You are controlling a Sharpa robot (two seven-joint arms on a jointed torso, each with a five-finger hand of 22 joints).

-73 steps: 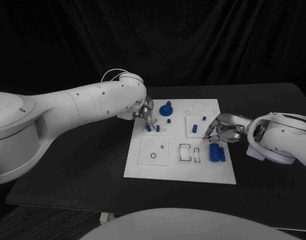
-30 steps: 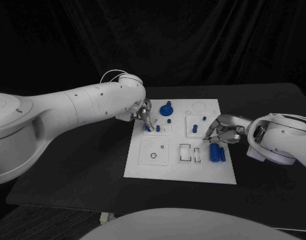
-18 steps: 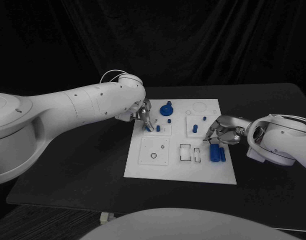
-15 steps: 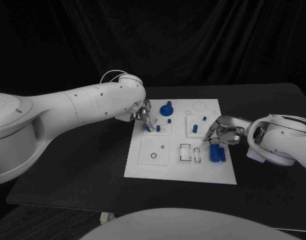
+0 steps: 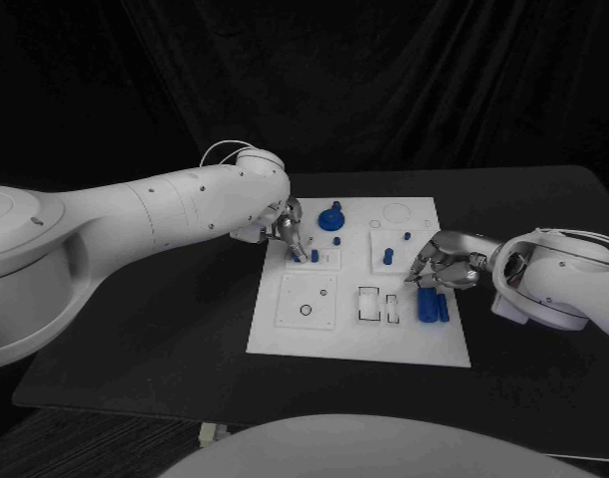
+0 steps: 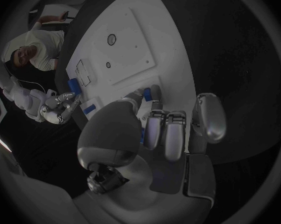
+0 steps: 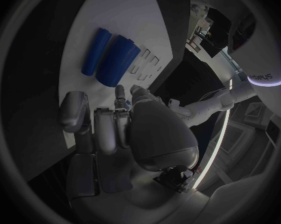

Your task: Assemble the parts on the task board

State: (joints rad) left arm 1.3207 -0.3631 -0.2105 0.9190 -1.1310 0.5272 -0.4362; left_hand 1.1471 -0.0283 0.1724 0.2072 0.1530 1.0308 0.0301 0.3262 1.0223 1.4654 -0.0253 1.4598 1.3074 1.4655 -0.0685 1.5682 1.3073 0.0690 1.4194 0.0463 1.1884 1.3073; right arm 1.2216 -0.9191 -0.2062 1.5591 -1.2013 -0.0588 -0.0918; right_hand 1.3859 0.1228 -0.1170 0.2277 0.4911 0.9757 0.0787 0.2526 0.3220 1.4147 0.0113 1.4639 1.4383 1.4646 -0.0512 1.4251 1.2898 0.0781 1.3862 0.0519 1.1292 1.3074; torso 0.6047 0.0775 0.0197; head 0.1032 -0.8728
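This looks like a robotics lab set up for bench tests. A black counter [image 5: 534, 199] stands before a black curtain [image 5: 391, 80] that closes off the whole background. On the counter lies a white task board [image 5: 319, 334] with outlined slots and small blue parts [image 5: 427, 304], a test fixture rather than household ware. The right wrist view shows room lighting and lab equipment [image 7: 206, 27] beyond the counter's edge.

The only readable text is the word "sharpa" in dark letters on the robot's own pale, glowing-edged body.
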